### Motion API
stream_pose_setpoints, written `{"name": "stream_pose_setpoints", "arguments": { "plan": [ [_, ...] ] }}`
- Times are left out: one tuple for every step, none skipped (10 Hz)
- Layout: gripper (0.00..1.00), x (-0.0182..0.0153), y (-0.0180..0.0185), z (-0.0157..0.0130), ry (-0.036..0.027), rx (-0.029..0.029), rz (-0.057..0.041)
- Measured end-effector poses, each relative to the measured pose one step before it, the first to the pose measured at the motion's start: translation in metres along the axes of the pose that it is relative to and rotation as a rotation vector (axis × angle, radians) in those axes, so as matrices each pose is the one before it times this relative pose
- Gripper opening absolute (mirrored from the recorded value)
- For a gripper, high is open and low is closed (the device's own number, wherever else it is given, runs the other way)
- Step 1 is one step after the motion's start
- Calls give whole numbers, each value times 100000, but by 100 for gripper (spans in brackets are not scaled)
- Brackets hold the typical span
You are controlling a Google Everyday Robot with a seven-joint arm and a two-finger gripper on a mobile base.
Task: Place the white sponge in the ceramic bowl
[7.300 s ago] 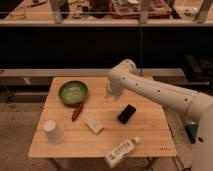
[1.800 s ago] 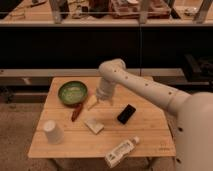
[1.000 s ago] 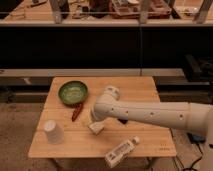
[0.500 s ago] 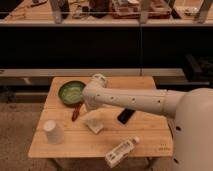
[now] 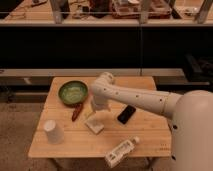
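Observation:
The white sponge (image 5: 94, 124) lies flat on the wooden table (image 5: 150, 135), left of centre. The ceramic bowl (image 5: 73, 92), with a green rim and a paler green inside, stands at the table's back left and nothing shows in it. My white arm (image 5: 145, 100) reaches in from the right and bends down at its end. My gripper (image 5: 95, 111) hangs directly above the sponge's far edge, several centimetres clear of it, in front and to the right of the bowl. It does not touch the sponge.
A thin red object (image 5: 77, 111) lies between bowl and sponge. A black phone (image 5: 126, 114) lies right of the gripper. A white upside-down cup (image 5: 53, 131) stands front left. A white-labelled bottle (image 5: 121, 151) lies at the front edge. Dark shelving stands behind the table.
My gripper has moved left from above the table's middle and come down over the sponge. In the last half second it shifted a little to the right. The sponge, bowl and other things stayed put.

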State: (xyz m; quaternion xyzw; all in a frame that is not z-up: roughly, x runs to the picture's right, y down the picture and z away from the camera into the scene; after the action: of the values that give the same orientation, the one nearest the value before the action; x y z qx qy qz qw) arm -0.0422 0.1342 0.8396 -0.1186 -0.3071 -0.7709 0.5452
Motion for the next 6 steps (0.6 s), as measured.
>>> {"name": "stream_pose_setpoints", "arguments": {
  "plan": [
    [80, -667, -148, 167, -1518, 2527, -2294],
    [80, -262, -345, 154, -516, 1091, -2081],
    [80, -265, -475, 261, -116, 932, -2384],
    [80, -289, -560, 533, 173, 1051, -2636],
    [80, -163, -358, 502, 386, 524, -1655],
    [80, -42, -173, 390, 608, -47, -1401]
  ]
}}
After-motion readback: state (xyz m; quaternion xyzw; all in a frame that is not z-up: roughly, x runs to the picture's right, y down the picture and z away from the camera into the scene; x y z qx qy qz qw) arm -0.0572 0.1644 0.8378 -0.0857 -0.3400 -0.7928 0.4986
